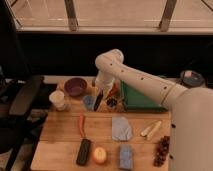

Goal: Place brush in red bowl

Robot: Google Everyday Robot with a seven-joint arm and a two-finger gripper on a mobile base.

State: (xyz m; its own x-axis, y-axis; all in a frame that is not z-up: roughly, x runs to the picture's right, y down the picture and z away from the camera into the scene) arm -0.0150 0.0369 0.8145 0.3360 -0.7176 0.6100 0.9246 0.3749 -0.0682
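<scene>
One relation governs the coming move: the red bowl (114, 93) sits up and to the right of where the gripper (100, 96) hangs over the back of the wooden table (65, 135). The brush (98, 101) is off the table, clamped in the gripper, its long axis running steeply from upper right down to lower left, the lower end hanging over a small blue thing just beside the purple bowl (75, 86). Only a sliver of the red bowl shows, tucked between the arm and the green tray (142, 98), so how much of its opening is free cannot be read. My judgement is that the brush needs a short carry to the right before the gripper lets go, with its low end cleared over the rim.
</scene>
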